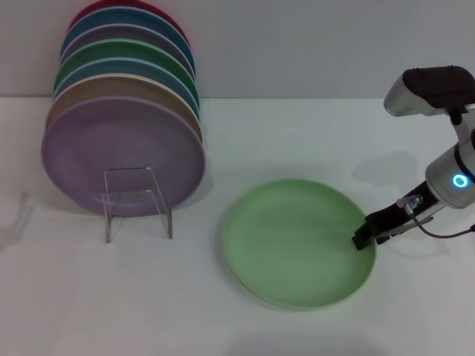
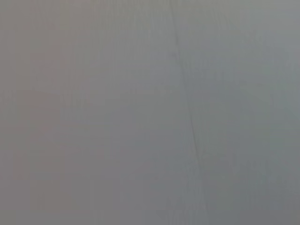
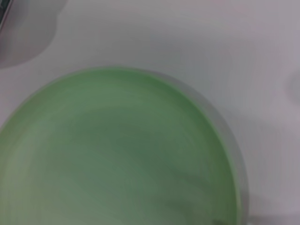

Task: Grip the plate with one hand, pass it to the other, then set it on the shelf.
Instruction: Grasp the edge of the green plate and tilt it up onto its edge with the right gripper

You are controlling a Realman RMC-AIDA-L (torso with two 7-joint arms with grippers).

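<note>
Pale mint-green, matte, round and shallow: the plate (image 1: 297, 241) lies flat on the white surface (image 1: 312, 133), face up, right of centre and well apart from the shelf. Being round it has no long axis and points nowhere in particular; its open face is toward the ceiling.

My right gripper (image 1: 364, 239), black, on the white-grey arm with the glowing blue ring, sits at the plate's right-hand rim, tip over the edge. How far the jaws stand apart I cannot tell, nor whether they have the rim yet. The right wrist view shows the plate (image 3: 117, 154) at the lower left, with the white surface above and to the right of it.

My left gripper is not in sight; its wrist view gives plain grey.

Step in hand, as I judge it: the first grip. The plate is not lifted. Next calls for a firm pinch on the thin rim, then a lift toward the other hand.

The small metal wire plate stand (image 1: 137, 200) is to the left, with a row of coloured plates (image 1: 122, 148) leaning at it, a lilac one in front.
</note>
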